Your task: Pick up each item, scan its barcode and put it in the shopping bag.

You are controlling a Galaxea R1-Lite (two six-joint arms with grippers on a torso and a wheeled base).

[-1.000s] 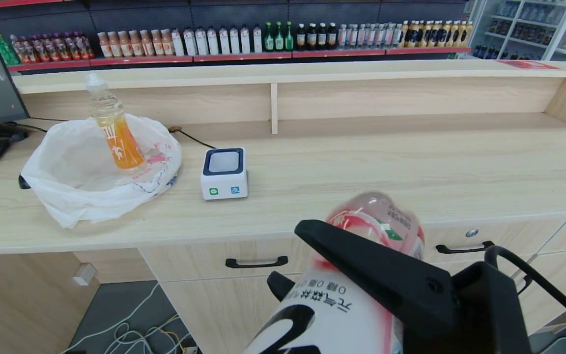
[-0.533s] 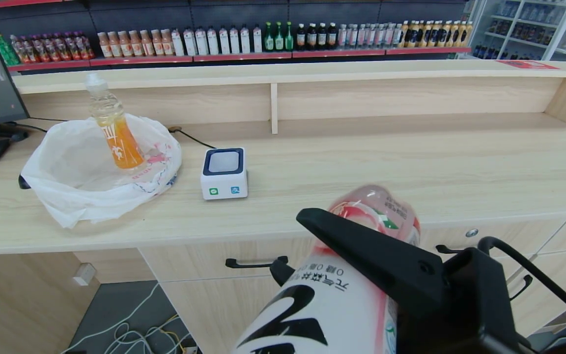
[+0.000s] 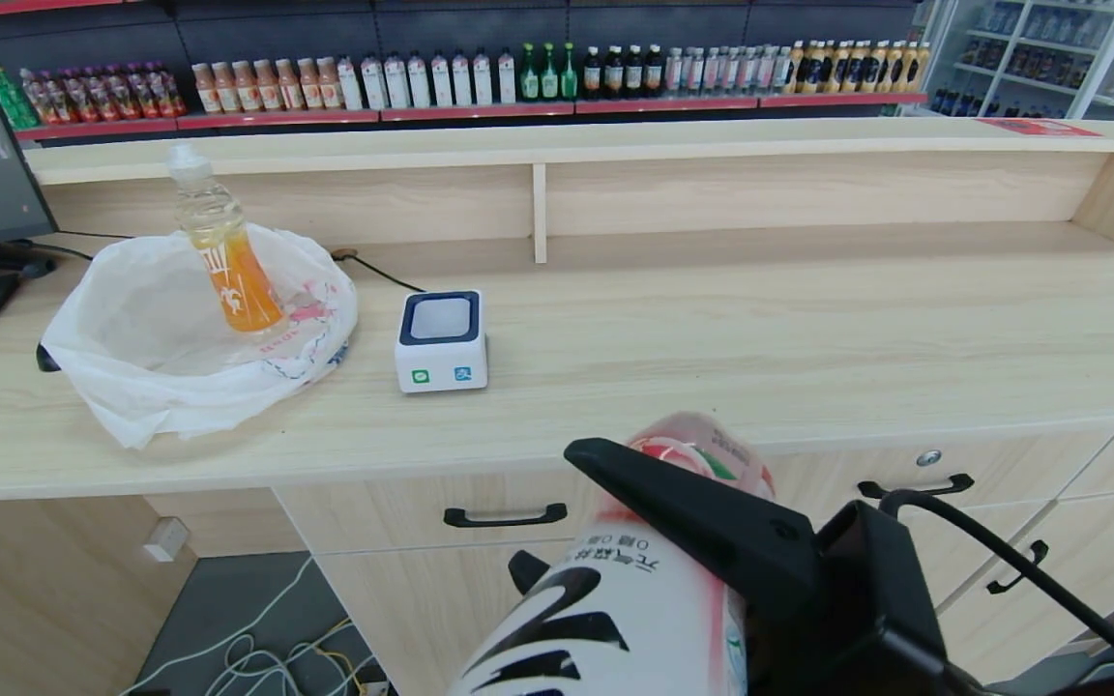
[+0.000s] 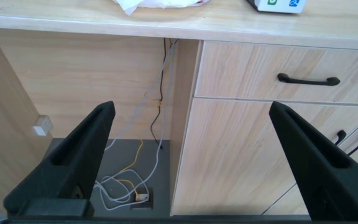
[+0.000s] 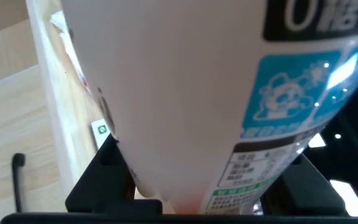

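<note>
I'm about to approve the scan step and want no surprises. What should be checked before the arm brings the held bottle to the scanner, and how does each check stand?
1. Right gripper shut on white-and-pink labelled plastic bottle: ok.
2. Bottle over white box scanner: not ok, held off the wooden counter's front edge.
3. Scanner window uncovered: ok.
4. Barcode facing scanner: cannot tell.
5. White plastic shopping bag open, orange drink bottle inside: ok.
6. Left gripper open, low before the drawers: ok.

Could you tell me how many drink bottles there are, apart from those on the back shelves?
2: an orange bottle standing in the shopping bag, a white bottle in the right gripper.
</note>
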